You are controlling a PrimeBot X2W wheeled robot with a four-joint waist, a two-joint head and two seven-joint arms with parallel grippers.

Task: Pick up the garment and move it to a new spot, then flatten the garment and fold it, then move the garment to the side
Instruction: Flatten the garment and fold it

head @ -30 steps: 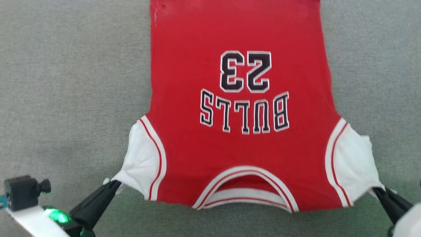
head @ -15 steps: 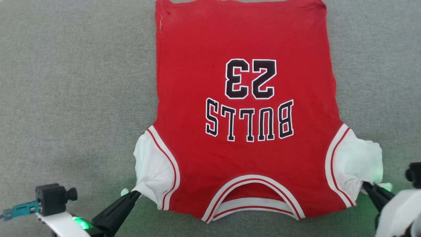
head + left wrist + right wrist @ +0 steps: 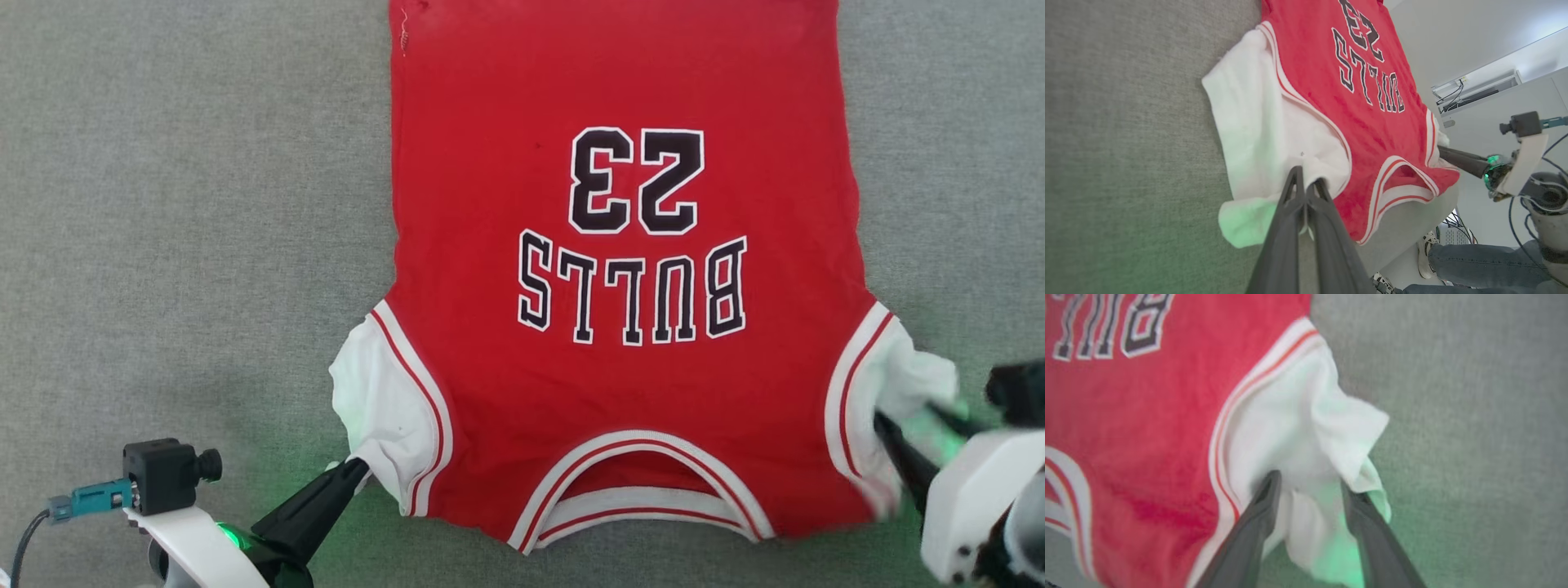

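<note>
Cloth of the soft red jersey-style garment, white-sleeved, lies flat on the grey matted surface ahead of both claws. The left claw pinches one sleeve's edge (fingers pressed together); the right claw is spread, the other sleeve bunched between its fingers.

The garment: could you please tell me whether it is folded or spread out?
Spread out: the garment lies front up, lettering fully visible; its sleeves are bunched.

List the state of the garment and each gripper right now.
garment: spread flat on the grey surface, print up, collar at the near edge.
left gripper: fingers shut on the white sleeve.
right gripper: fingers open, straddling the other sleeve, which is bunched.
</note>
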